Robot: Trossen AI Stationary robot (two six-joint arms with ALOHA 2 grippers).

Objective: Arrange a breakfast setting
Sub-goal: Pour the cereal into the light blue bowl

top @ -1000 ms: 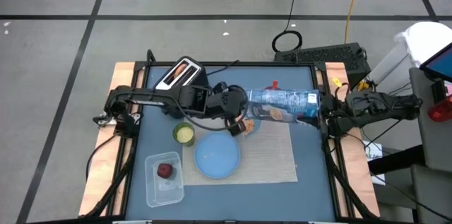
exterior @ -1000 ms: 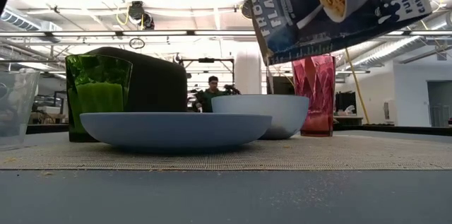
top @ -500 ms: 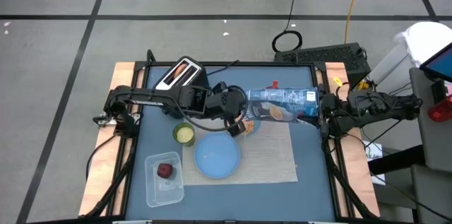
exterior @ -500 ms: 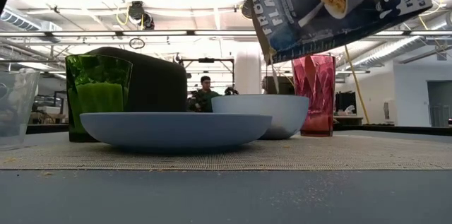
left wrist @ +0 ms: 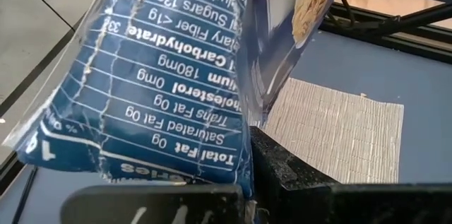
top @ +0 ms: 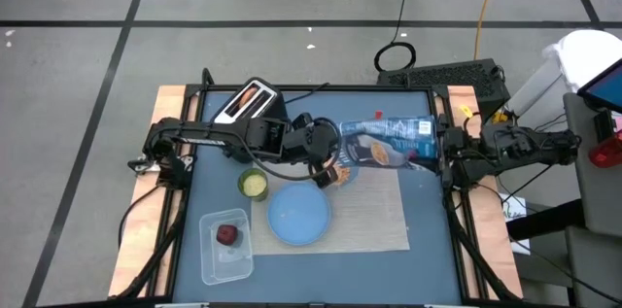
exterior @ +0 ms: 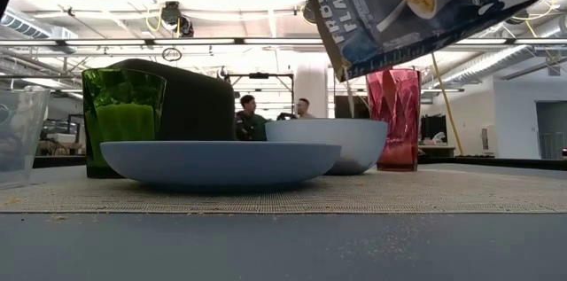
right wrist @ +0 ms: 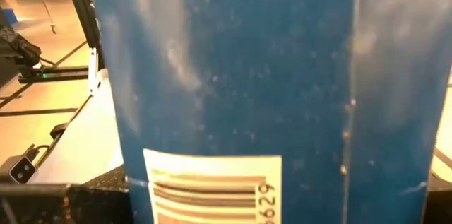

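Note:
The blue cereal box hangs in the air over the far part of the beige placemat, held at both ends. My left gripper is shut on its left end and my right gripper on its right end. In the low view the box slants, with its left corner lowest above the blue bowl. The light-blue plate lies on the mat's near left part. The dark-red fruit sits in a clear tub. A pink-red cup stands behind the bowl. My left gripper pinches the box's left end between its two fingers, coming slanted down from the table's left. The printed front with a cereal picture shows beside it. The box is lifted clear, this end lower. My right gripper pinches the box's right end by the barcode, level from the table's right. The box fills its wrist view and hides the fingertips. This end is the higher one, clear of the table.
A green cup stands left of the plate. A black toaster sits at the far left. The clear tub is at the near left. People show in the room beyond the table.
My right gripper has tipped the cereal box a little more: its right end has risen and its left corner has stayed low above the bowl. In the high view the box looks shorter and shows more of its face.

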